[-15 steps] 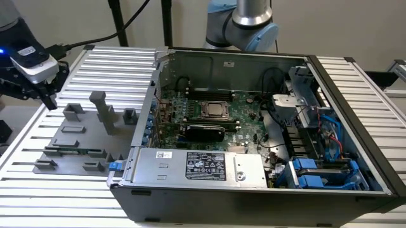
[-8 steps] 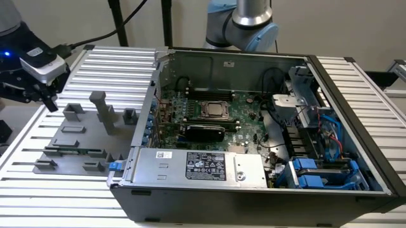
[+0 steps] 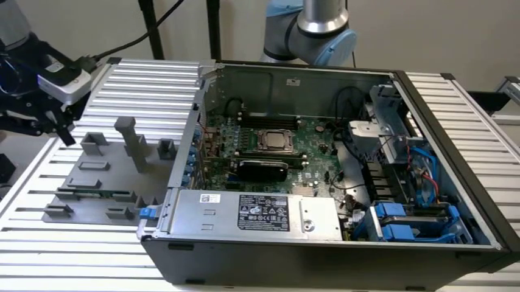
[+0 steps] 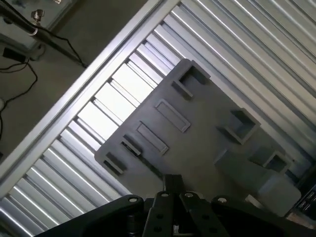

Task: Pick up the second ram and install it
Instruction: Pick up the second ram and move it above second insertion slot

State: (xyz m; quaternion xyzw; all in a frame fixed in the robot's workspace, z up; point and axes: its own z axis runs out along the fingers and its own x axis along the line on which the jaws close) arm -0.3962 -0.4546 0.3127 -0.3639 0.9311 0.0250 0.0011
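The second ram [image 3: 94, 194] is a slim green stick lying along the near part of the grey holder plate [image 3: 81, 182], between small grey blocks. My gripper [image 3: 49, 129] hangs above the far corner of that plate at the exterior view's left, well apart from the stick. In the wrist view the black fingertips [image 4: 171, 181] meet with nothing between them, above the holder plate [image 4: 197, 148]. The open computer case [image 3: 325, 243] lies to the exterior view's right, with the green motherboard [image 3: 313, 131] inside it.
Upright grey blocks [image 3: 128, 141] stand on the holder plate. The ribbed aluminium table [image 3: 146, 79] carries everything. The case's metal wall [image 3: 195, 128] borders the holder. A grey power-supply box [image 3: 260, 213], cables and blue drive bays [image 3: 406, 222] crowd the case. The arm's base [image 3: 317, 30] stands behind.
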